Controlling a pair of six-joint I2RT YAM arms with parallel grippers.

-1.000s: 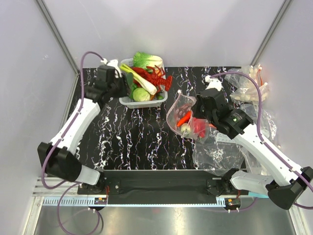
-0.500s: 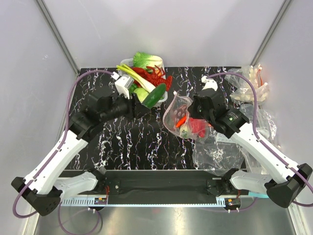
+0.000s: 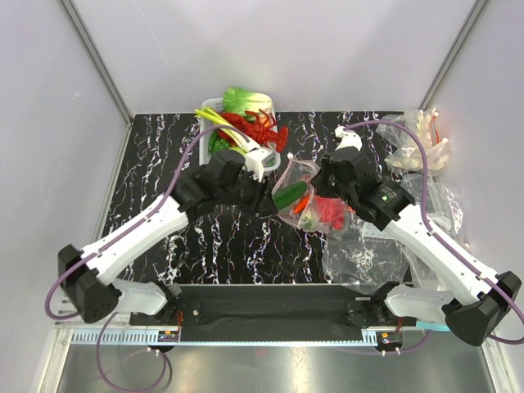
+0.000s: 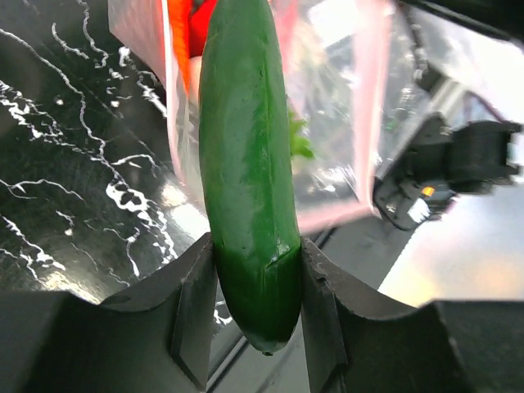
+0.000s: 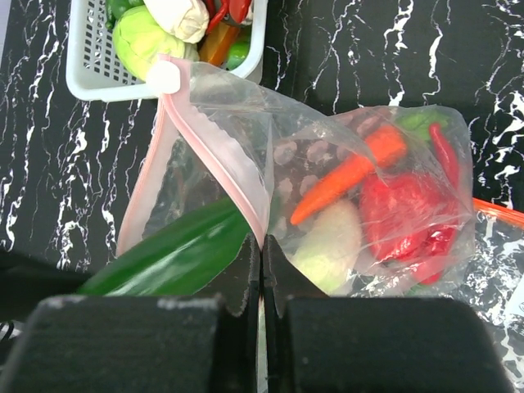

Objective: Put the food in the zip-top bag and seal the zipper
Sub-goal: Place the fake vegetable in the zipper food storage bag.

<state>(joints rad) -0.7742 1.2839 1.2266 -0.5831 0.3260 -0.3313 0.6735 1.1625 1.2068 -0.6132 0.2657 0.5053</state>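
Observation:
My left gripper is shut on a long green toy vegetable, whose tip is inside the mouth of the zip-top bag. My right gripper is shut on the bag's pink zipper strip and holds the mouth open. In the bag lie a red pepper, an orange carrot, a red chili and a pale piece. The red lobster, cabbage and leek are in the white basket.
The basket stands at the back of the black marbled table, its corner in the right wrist view. Several plain clear bags lie crumpled at the right, more at the far right. The enclosure walls stand on both sides.
My left arm has swung from the basket to the right, carrying the green vegetable to the bag's mouth. My right gripper has kept hold of the bag, shifting slightly left.

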